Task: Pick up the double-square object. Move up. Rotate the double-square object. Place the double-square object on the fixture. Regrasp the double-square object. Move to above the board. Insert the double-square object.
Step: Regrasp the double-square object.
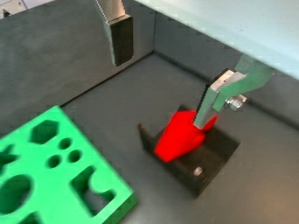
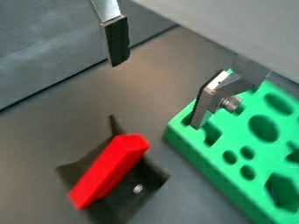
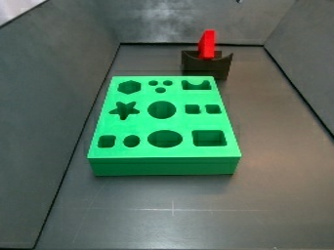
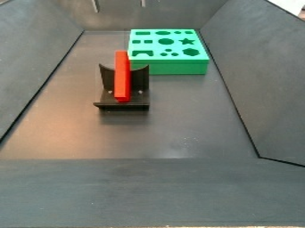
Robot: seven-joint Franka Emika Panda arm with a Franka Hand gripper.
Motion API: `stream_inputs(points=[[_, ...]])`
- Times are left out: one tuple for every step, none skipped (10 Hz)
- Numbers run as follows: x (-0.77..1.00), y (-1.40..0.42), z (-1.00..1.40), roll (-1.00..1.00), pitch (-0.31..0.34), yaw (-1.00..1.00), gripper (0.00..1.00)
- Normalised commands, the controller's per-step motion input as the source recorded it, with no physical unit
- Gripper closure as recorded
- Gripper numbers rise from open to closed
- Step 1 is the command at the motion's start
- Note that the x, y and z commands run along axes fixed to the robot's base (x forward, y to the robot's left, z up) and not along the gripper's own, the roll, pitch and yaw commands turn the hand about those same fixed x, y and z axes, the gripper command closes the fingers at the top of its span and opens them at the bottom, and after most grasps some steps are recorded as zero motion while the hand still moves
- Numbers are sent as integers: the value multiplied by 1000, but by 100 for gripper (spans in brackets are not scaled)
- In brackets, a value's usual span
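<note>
The small bright red plastic double-square object (image 4: 120,73) leans in the dark L-shaped fixture (image 4: 121,96), long axis steeply upright, upper end tilted toward twelve o'clock in a side view. The large flat green board (image 4: 168,49) lies near, at one o'clock. In both wrist views the gripper (image 2: 163,70) hovers above, silver fingers (image 2: 114,33) wide apart, holding nothing.

A dark grey floor (image 3: 170,215) lay between sloping grey side walls (image 3: 53,98); a pale surface (image 1: 233,26) showed beyond a side wall.
</note>
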Motion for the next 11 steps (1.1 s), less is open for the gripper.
stream_inputs(points=[[-19,-19,9,1000,5,27,0],[-19,-17,10,1000,8,29,0],[-11,-19,15,1000,12,31,0],[2,-20,10,1000,16,32,0],[15,-20,-1,1000,22,35,0],[27,-22,-8,1000,30,37,0],[39,-25,-6,1000,39,41,0],[56,-28,-7,1000,57,47,0],[72,-28,-11,1000,74,54,0],[88,-33,-13,1000,104,69,0],[94,-35,-10,1000,130,87,0]])
